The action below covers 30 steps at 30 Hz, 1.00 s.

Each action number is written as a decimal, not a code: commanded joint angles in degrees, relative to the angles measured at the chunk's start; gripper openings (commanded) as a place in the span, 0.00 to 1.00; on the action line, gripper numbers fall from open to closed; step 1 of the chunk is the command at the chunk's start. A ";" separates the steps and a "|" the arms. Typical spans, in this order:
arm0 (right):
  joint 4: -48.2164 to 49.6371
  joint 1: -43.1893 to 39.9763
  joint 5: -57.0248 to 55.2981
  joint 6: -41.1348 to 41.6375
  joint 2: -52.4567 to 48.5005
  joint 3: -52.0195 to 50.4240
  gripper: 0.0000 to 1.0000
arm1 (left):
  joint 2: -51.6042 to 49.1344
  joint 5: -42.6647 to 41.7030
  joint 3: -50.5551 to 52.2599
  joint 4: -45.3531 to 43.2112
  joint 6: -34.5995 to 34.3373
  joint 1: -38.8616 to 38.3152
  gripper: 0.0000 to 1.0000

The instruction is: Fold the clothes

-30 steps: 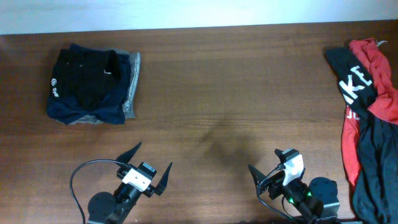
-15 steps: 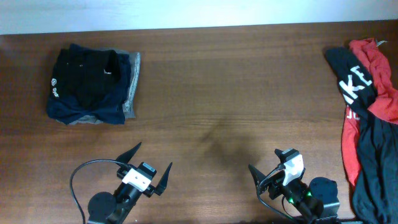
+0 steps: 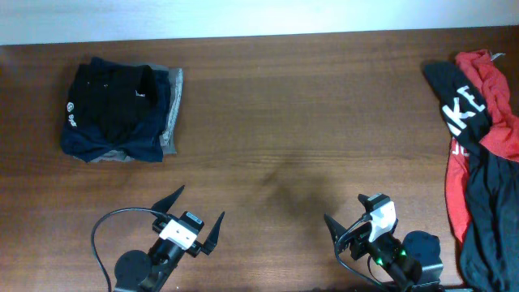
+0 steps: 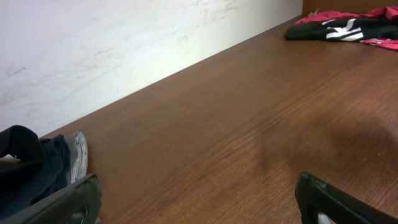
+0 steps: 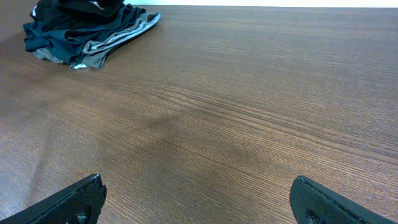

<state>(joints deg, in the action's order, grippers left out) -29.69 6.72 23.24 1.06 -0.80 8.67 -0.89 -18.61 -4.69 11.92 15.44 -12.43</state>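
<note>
A folded stack of clothes [image 3: 122, 113] in black, navy and grey lies at the table's far left; it also shows in the left wrist view [image 4: 31, 174] and the right wrist view [image 5: 87, 31]. An unfolded heap of clothes [image 3: 482, 154] lies at the right edge, with a black garment with white block letters [image 3: 462, 109] over red ones [image 3: 486, 69]; the left wrist view catches this heap [image 4: 348, 28] far off. My left gripper [image 3: 200, 203] and right gripper [image 3: 345, 208] rest near the front edge, both open and holding nothing, the left one close to the folded stack.
The brown wooden table [image 3: 284, 122] stretches between the two piles. A pale wall [image 4: 124, 43] runs along its far edge. A black cable [image 3: 101, 231] loops beside the left arm's base.
</note>
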 commanded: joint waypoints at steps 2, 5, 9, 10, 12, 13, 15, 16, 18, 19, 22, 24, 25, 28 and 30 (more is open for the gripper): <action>-0.04 -0.37 0.33 0.00 0.59 -0.33 0.99 | 0.52 0.44 0.81 -0.33 0.31 -0.28 0.99; -0.04 -0.37 0.33 0.00 0.59 -0.33 0.99 | 0.52 0.44 0.81 -0.31 0.31 -0.28 0.99; -0.04 -0.37 0.33 0.00 0.59 -0.33 0.99 | 0.52 0.44 0.81 -0.31 0.31 -0.28 0.99; -0.04 -0.37 0.33 0.00 0.59 -0.33 0.99 | 0.52 0.44 0.81 -0.33 0.31 -0.28 0.99; -0.04 -0.37 0.33 0.00 0.59 -0.33 0.99 | 0.52 0.44 0.81 -0.33 0.31 -0.28 0.99; -0.04 -0.37 0.33 0.00 0.59 -0.33 0.99 | 0.52 0.44 0.81 -0.31 0.31 -0.28 0.99; -0.04 -0.37 0.33 0.00 0.59 -0.33 0.99 | 0.52 0.44 0.81 -0.33 0.31 -0.28 0.99; -0.04 -0.37 0.33 0.00 0.59 -0.33 0.99 | 0.52 0.44 0.81 -0.31 0.31 -0.28 0.99; -0.04 -0.37 0.31 0.00 0.59 -0.33 0.99 | 0.52 0.44 0.81 -0.31 0.31 -0.28 0.99; -0.04 -0.37 0.31 0.00 0.59 -0.33 0.99 | 0.52 0.44 0.81 -0.31 0.31 -0.28 0.99; -0.04 -0.37 0.33 0.00 0.59 -0.33 0.99 | 0.52 0.44 0.81 -0.31 0.31 -0.28 0.99; -0.04 -0.37 0.33 0.00 0.59 -0.33 0.99 | 0.52 0.44 0.81 -0.31 0.31 -0.28 0.99; -0.04 -0.37 0.33 0.00 0.59 -0.33 0.99 | 0.52 0.44 0.81 -0.31 0.31 -0.28 0.99; 0.04 -0.37 0.33 0.02 0.59 -0.33 0.99 | 0.52 0.44 0.81 -0.31 0.31 -0.28 0.99; 0.15 -0.37 0.35 0.02 0.59 -0.33 0.99 | 0.52 0.33 0.81 -1.05 0.28 -0.28 0.99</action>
<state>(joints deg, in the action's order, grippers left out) -29.69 6.72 23.24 1.10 -0.80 8.67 -0.89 -18.61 -4.69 11.92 15.44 -12.43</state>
